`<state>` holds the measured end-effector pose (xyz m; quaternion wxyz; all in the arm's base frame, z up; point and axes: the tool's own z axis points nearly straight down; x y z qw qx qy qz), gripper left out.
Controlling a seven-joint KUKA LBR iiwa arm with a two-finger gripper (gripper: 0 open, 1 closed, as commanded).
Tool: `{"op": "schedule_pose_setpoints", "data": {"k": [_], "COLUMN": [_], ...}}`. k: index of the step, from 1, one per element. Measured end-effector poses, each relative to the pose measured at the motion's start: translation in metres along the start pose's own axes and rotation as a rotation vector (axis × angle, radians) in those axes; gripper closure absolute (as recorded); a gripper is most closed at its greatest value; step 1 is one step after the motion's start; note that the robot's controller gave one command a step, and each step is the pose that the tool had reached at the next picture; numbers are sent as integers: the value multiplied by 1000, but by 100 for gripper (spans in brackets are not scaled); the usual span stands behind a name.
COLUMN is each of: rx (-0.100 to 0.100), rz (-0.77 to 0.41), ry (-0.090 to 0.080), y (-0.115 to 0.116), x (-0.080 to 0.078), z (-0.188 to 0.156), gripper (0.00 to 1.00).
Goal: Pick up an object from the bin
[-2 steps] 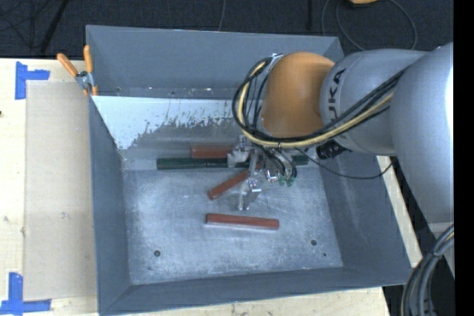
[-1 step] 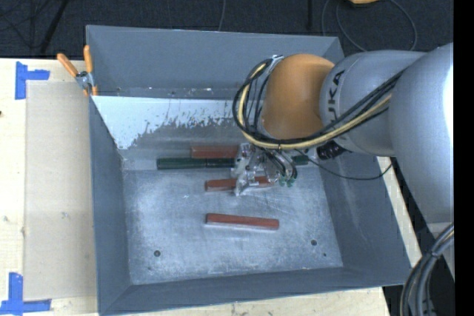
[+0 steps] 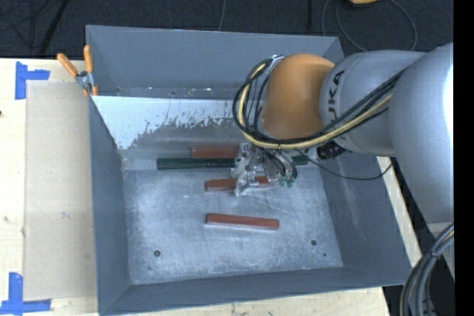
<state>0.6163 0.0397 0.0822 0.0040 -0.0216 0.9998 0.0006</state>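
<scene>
A grey bin (image 3: 111, 233) is entered from the right by the arm (image 3: 370, 100). The gripper (image 3: 250, 180) is set low at a short red bar (image 3: 220, 186) mid-bin; whether anything is gripped cannot be told. The bar is best straddled squarely across its width. Three red bars are counted, including a rear bar (image 3: 213, 152) and a front bar (image 3: 242, 222), and one green bar (image 3: 189, 163).

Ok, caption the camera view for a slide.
KUKA arm's pincer low in the grey bin, at one end of a short red-brown bar, near a dark green bar.
</scene>
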Motion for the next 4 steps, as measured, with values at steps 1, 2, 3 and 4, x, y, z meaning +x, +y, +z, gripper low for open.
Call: {"op": "schedule_pose_setpoints", "data": {"k": [1,2,3,4], "rx": [0,0,1,1], "rz": [0,0,0,0], "ry": [3,11,11,7], "y": [0,0,0,0], "x": [0,2,2,1], "z": [-1,-8,-22,-33], "gripper": [100,100,100,100]}}
